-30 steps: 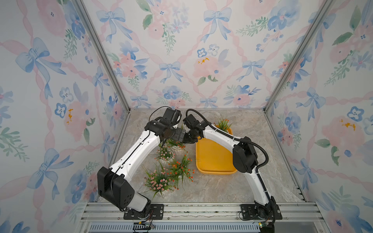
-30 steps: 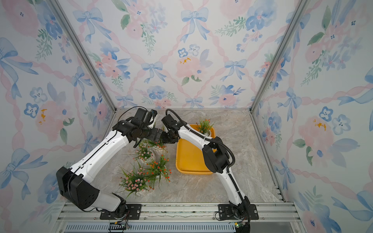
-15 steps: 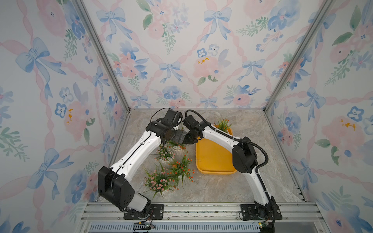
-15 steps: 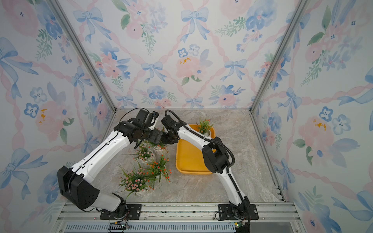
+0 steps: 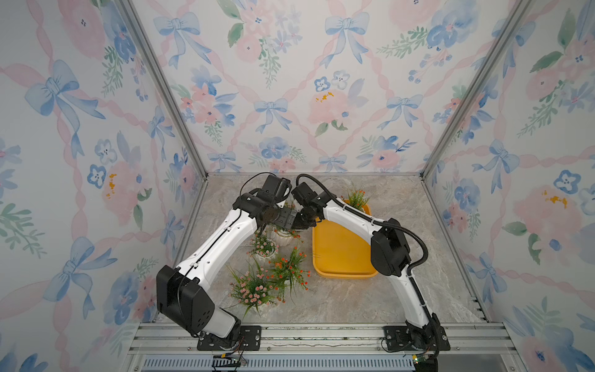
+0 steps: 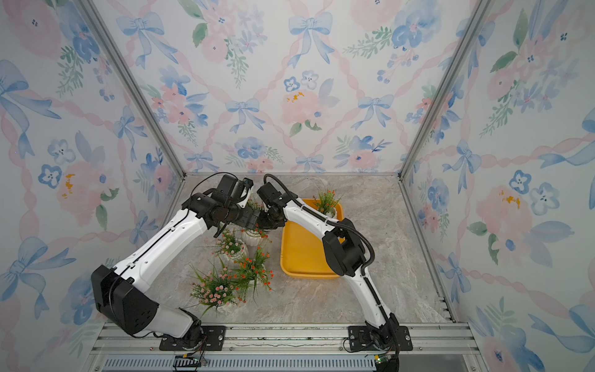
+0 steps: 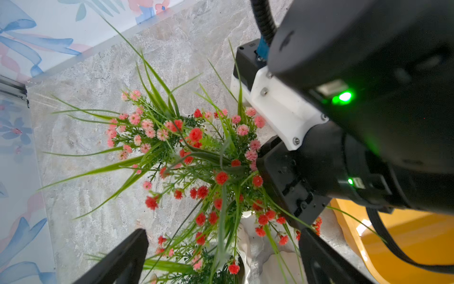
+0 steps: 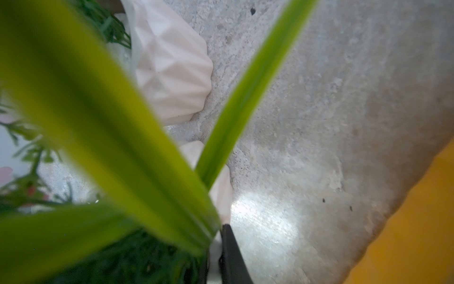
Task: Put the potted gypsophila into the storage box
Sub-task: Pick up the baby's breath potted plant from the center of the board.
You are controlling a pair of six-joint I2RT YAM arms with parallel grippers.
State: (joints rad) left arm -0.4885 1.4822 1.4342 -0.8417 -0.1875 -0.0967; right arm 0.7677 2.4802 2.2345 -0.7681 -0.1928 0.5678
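Note:
The yellow-orange storage box (image 5: 341, 257) (image 6: 302, 257) lies right of centre, and its corner (image 7: 405, 236) shows in the left wrist view. My right gripper (image 8: 213, 260) (image 5: 301, 222) is shut on the white rim of a potted gypsophila (image 8: 222, 191), whose ribbed pot (image 5: 283, 236) (image 6: 252, 236) stands just left of the box. Broad green leaves hide most of that plant in the right wrist view. My left gripper (image 7: 223, 258) (image 5: 287, 221) hangs open right beside it, over red and pink blooms, holding nothing. The right gripper's body (image 7: 292, 182) is close in front of it.
One flowering pot (image 5: 356, 198) stands in the box's far corner. Three more pots cluster left of the box: pink (image 5: 264, 248), orange-red (image 5: 288, 270) and pink at the front (image 5: 251, 291). A faceted white pot (image 8: 172, 73) sits near the held one. Papered walls close three sides.
The right gripper's jaws have closed onto the pot's rim. Both arms have stayed almost where they were, wrists close together over the pots.

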